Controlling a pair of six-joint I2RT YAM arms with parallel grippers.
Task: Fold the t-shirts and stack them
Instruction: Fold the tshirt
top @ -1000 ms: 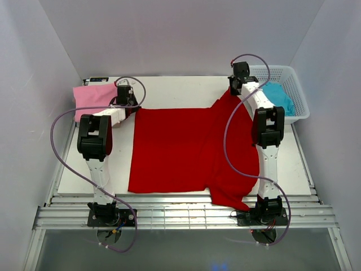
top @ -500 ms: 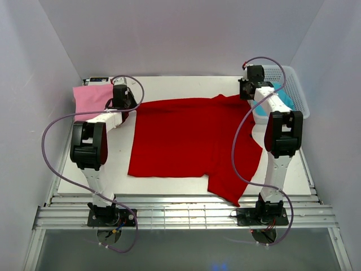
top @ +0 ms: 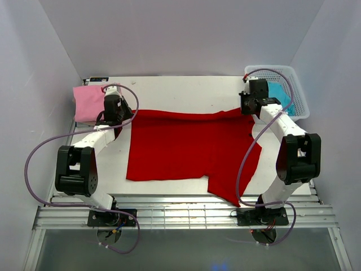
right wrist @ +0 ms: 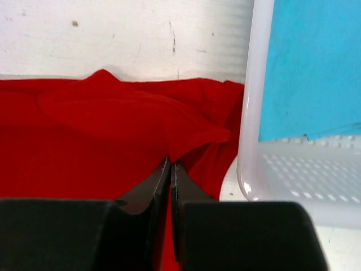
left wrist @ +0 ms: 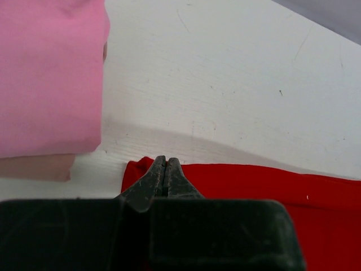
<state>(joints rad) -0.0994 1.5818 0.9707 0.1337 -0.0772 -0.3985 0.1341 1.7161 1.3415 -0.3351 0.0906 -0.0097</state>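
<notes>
The bright red t-shirt (top: 186,147) lies spread on the white table, its far edge stretched between both grippers. My left gripper (top: 123,113) is shut on the shirt's far left corner (left wrist: 135,169), jaws closed (left wrist: 163,165). My right gripper (top: 247,109) is shut on bunched red cloth (right wrist: 192,132) at the far right corner, jaws closed (right wrist: 170,165). A folded pink t-shirt (top: 90,103) lies at the back left, with a beige one (left wrist: 34,167) under it. A turquoise t-shirt (top: 280,95) lies in the basket.
The white lattice basket (top: 299,107) stands at the back right, its rim (right wrist: 251,113) just right of my right gripper. The red shirt's near right sleeve (top: 231,189) reaches the table's front edge. Grey walls enclose the table.
Both grippers moved apart, left one leftward and right one rightward toward the basket. The shirt's folded right part opened out and its far edge is now drawn straight.
</notes>
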